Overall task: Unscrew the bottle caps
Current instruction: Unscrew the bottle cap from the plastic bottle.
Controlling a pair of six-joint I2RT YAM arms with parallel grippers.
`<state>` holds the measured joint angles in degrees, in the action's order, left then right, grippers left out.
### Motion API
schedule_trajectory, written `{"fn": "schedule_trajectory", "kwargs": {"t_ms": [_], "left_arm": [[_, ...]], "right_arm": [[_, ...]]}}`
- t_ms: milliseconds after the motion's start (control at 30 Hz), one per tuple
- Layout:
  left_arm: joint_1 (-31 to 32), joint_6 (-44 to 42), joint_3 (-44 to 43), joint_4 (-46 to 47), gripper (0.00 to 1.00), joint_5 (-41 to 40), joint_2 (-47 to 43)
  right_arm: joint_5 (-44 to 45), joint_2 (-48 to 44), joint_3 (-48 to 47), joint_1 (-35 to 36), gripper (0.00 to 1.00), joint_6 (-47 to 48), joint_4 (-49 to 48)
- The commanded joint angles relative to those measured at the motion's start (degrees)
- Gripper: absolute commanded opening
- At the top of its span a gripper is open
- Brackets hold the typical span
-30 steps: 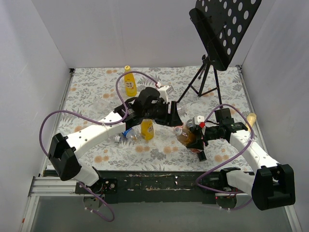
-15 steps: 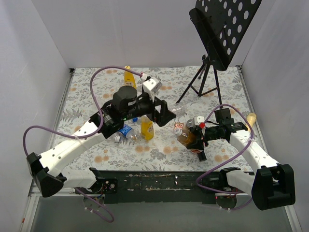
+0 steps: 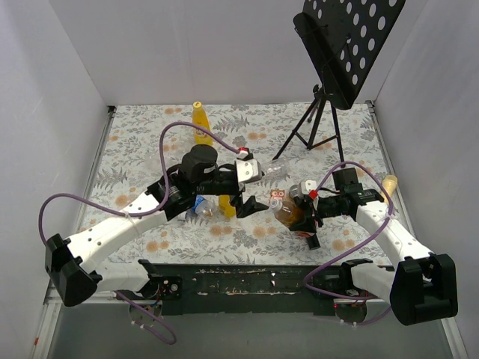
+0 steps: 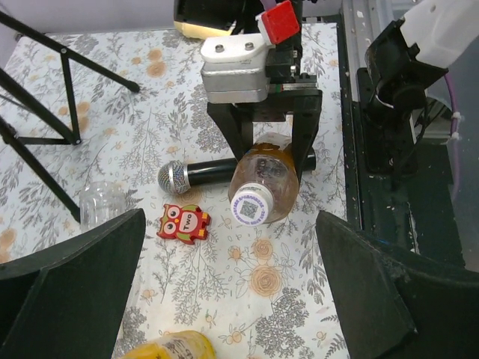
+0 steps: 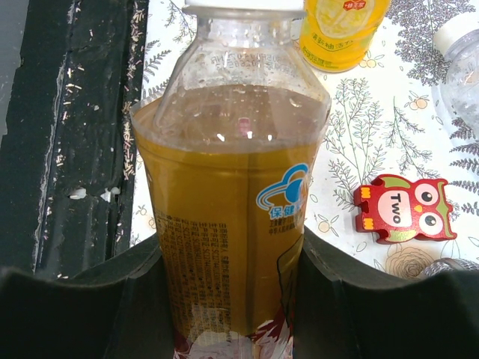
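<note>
A tall yellow juice bottle (image 3: 199,129) stands capped, behind-left of the squat brown plastic bottle (image 5: 232,217). The left gripper (image 3: 258,187), wide open and empty, hovers just left of the brown bottle, whose white screw cap (image 4: 253,203) is still on. The right gripper (image 4: 269,146) clamps its body.

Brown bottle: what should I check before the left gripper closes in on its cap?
1. Grip of right gripper on brown bottle: ok.
2. White cap on the neck: ok.
3. Opening of left gripper: ok, wide open.
4. Bottle top facing the left gripper, roughly centred in its view: ok.
5. Left gripper around the cap: not ok, short of it.
6. Whether the microphone behind the bottle touches it: cannot tell.
</note>
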<state>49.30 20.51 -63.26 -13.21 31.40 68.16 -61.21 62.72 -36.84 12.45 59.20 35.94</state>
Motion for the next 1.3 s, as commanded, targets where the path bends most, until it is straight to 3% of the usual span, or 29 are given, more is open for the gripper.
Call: {"fn": "schedule_trajectory", "kwargs": {"t_ms": [0,567,967,1133,1267], "left_arm": [[0.0,-5.3,-2.1,1.4,0.98,6.6,2.7],[0.0,-7.2,-2.2,1.6,0.91,9.3,9.6],[0.1,-6.1,-4.0,1.3,0.73,10.9,13.2],[0.0,-5.6,-4.6,0.4,0.56,12.7,14.8],[0.0,-5.0,-5.4,-0.2,0.2,13.7,15.6]], "right_arm": [[-1.0,-0.7,-0.2,0.1,0.01,1.4,0.4],[-1.2,-0.8,-0.2,0.1,0.01,1.9,1.0],[-1.4,-0.3,-0.4,0.1,0.01,2.1,1.1],[-1.4,-0.3,-0.5,0.1,0.01,2.0,1.1],[-1.4,-0.3,-0.5,0.1,0.01,2.1,1.2]]}}
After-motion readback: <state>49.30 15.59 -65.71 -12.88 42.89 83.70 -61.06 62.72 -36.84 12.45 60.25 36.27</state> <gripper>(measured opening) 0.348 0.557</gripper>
